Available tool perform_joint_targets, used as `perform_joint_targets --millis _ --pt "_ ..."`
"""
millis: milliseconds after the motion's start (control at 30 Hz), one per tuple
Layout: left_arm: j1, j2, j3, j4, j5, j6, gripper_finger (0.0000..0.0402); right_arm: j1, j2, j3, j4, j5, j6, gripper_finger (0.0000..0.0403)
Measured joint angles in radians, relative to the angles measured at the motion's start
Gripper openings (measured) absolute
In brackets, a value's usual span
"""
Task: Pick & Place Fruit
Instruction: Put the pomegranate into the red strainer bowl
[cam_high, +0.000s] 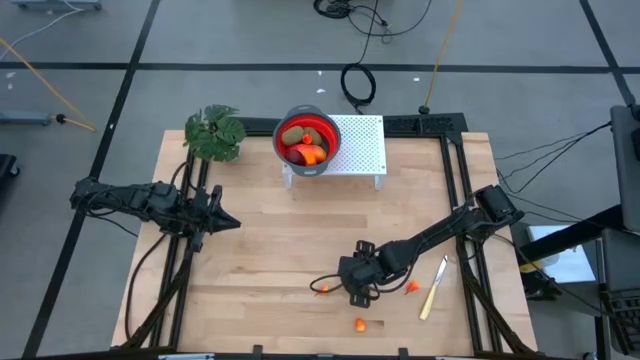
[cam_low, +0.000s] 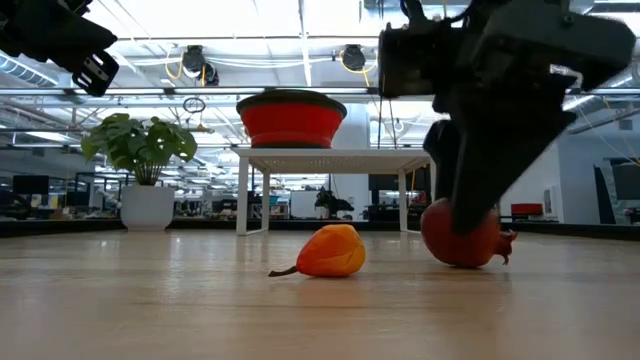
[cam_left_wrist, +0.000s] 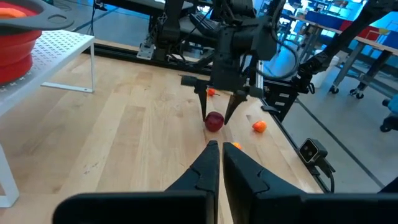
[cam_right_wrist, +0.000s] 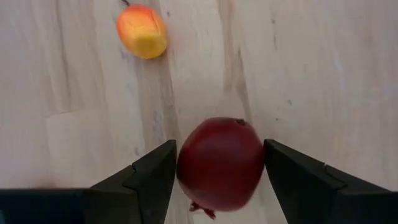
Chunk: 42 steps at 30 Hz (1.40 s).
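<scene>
A dark red round fruit rests on the wooden table, near its front right. My right gripper is open and slants down over this fruit, one finger on each side of it. A small orange-yellow fruit lies just beyond, toward the table's left. Two more orange bits lie nearby. A red bowl holding several fruits stands on a white rack at the back. My left gripper waits shut above the table's left side. My right gripper's fingers stand close to the fruit's two sides, coming from above at a slant. I cannot tell whether they touch it. The fruit sits on the table.
A pale-handled knife lies right of the right gripper. A leafy green plant stands at the back left. Bare wood stretches across the table's middle between the rack and the gripper.
</scene>
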Motion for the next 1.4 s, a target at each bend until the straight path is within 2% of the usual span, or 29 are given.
perform_joint_targets --millis 933,1200,1400 --pt "0.0 0.0 0.0 0.001 0.002 0.0 0.0019 0.0 0.011 0.0 0.002 0.002 0.002 0.0235" --pt "0.0 0.0 0.0 0.001 0.002 -0.001 0.0019 0.0 0.011 0.0 0.002 0.003 0.009 0.0196" --pt "0.0 0.0 0.0 0.001 0.002 0.002 0.0019 -0.001 0.011 0.0 0.003 0.003 0.052 0.0196"
